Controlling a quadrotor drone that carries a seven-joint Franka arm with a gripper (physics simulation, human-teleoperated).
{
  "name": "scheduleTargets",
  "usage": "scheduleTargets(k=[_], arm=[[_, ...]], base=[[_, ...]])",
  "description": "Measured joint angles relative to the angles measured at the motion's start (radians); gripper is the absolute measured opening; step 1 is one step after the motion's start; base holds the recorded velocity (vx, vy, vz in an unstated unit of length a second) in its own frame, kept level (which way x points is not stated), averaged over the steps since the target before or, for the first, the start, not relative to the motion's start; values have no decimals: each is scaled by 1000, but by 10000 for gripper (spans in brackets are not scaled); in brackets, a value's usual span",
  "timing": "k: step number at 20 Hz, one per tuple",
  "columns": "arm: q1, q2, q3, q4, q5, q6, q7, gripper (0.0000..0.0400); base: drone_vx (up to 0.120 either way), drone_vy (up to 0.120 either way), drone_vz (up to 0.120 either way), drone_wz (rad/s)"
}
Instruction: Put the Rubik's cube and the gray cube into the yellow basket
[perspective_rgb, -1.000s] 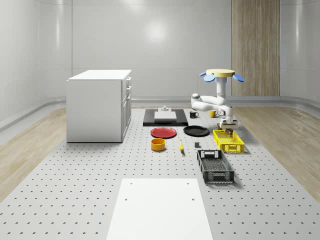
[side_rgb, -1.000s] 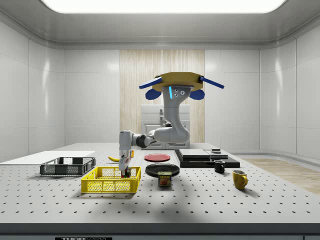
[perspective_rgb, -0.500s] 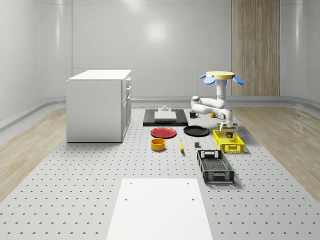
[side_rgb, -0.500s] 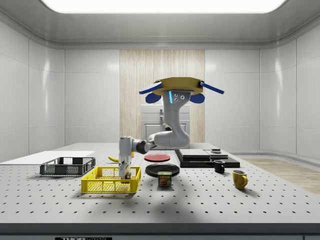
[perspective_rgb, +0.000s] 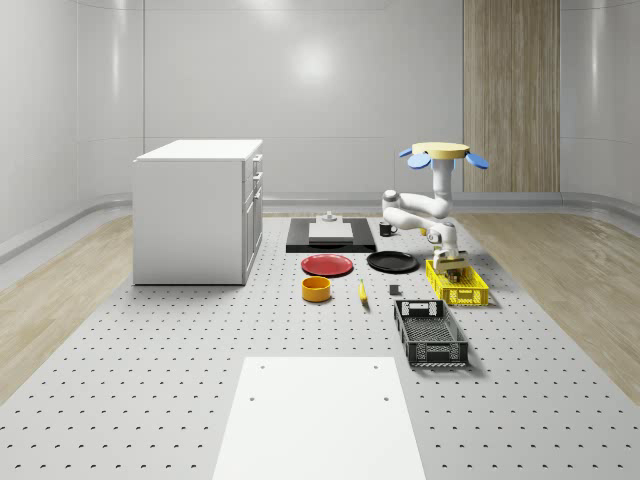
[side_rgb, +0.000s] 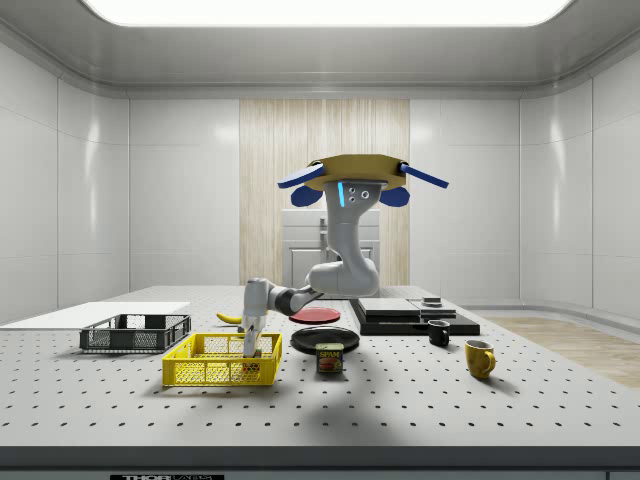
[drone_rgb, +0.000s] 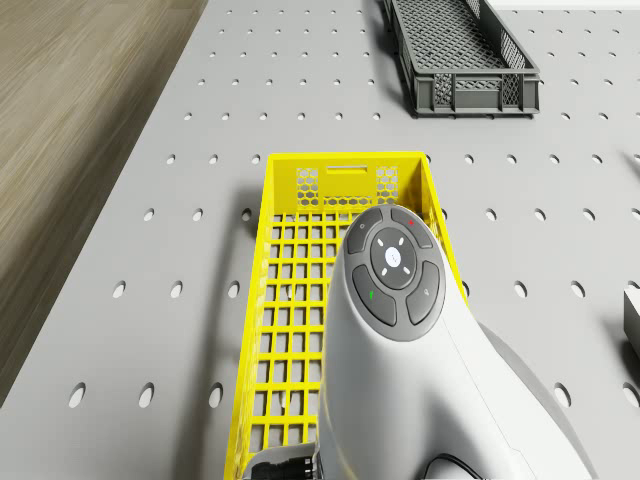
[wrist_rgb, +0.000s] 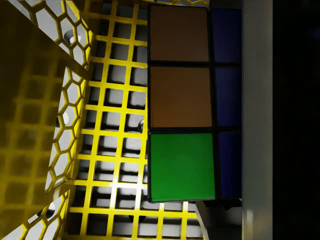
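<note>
The fingers (wrist_rgb: 257, 120) are clamped on the Rubik's cube (wrist_rgb: 181, 102), which is held low inside the yellow basket (side_rgb: 221, 361), just above its grid floor. The drone (side_rgb: 352, 170) is seen hovering behind the basket. If the cube is let go tilted, it could get bounced against the wall. The gray cube is spotted.

We see the Rubik's cube (wrist_rgb: 182, 105), orange and green squares showing, low inside the yellow basket (wrist_rgb: 45, 115), over its grid floor.
</note>
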Motion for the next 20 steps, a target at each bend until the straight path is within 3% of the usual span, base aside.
scheduleTargets(k=[5, 12, 17, 20], arm=[[-30, 6, 64, -10, 54, -70, 81, 392], [-31, 11, 184, -26, 165, -136, 115, 399], [-27, 12, 279, -32, 255, -173, 120, 400], [-27, 12, 325, -32, 298, -188, 122, 400]], base=[[0, 0, 0, 0], [0, 0, 0, 0], [0, 0, 112, 0], [67, -120, 53, 0]])
